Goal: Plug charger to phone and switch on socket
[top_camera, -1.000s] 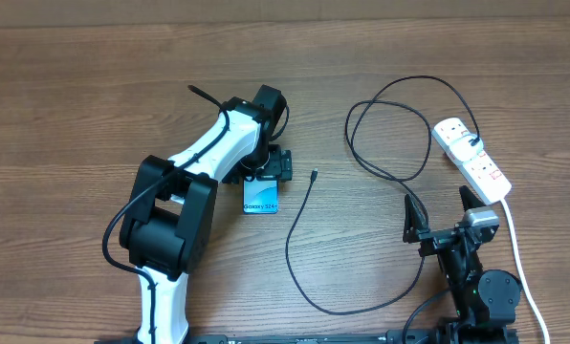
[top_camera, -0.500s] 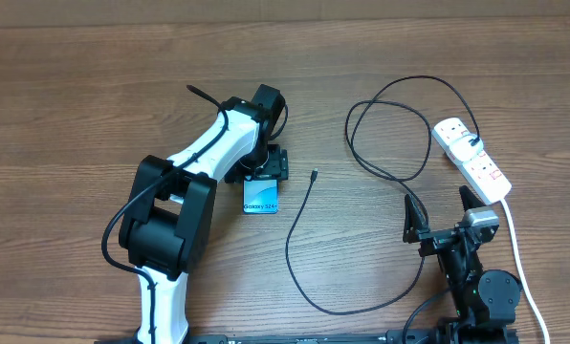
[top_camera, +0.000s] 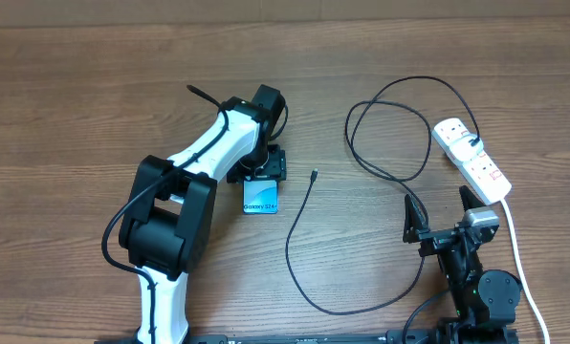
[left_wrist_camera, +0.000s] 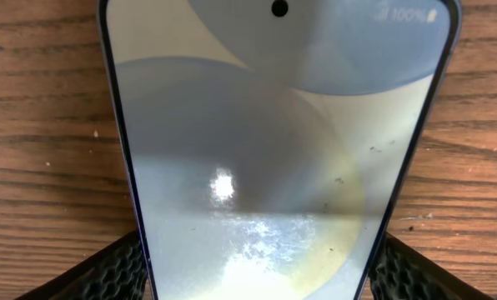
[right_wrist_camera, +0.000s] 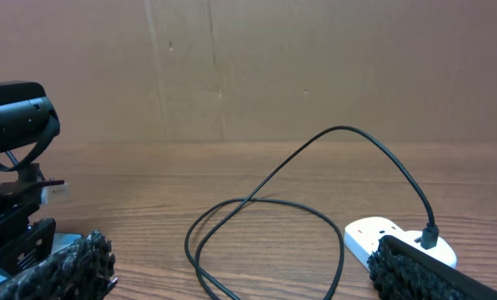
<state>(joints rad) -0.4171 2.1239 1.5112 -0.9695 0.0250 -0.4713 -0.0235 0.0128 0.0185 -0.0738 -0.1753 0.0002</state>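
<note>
The phone (top_camera: 260, 199) lies flat on the wooden table, its "Galaxy S24+" band toward the near side. My left gripper (top_camera: 264, 172) is down over it. In the left wrist view the phone (left_wrist_camera: 273, 150) fills the frame, and both fingers (left_wrist_camera: 257, 279) press against its two long edges. The charger's connector tip (top_camera: 314, 175) lies free on the table just right of the phone. Its thin black cable (top_camera: 299, 272) curves near, then loops (top_camera: 390, 134) back to the plug in the socket (top_camera: 471, 158). My right gripper (top_camera: 438, 215) is open and empty, near the socket; it also shows in the right wrist view (right_wrist_camera: 248, 279).
The socket's thick white cord (top_camera: 515, 248) runs along the right edge toward the near side. In the right wrist view the cable loops (right_wrist_camera: 265, 204) lie ahead, the socket (right_wrist_camera: 369, 235) is at the right and the left arm (right_wrist_camera: 15, 125) at the left. A cardboard wall stands behind.
</note>
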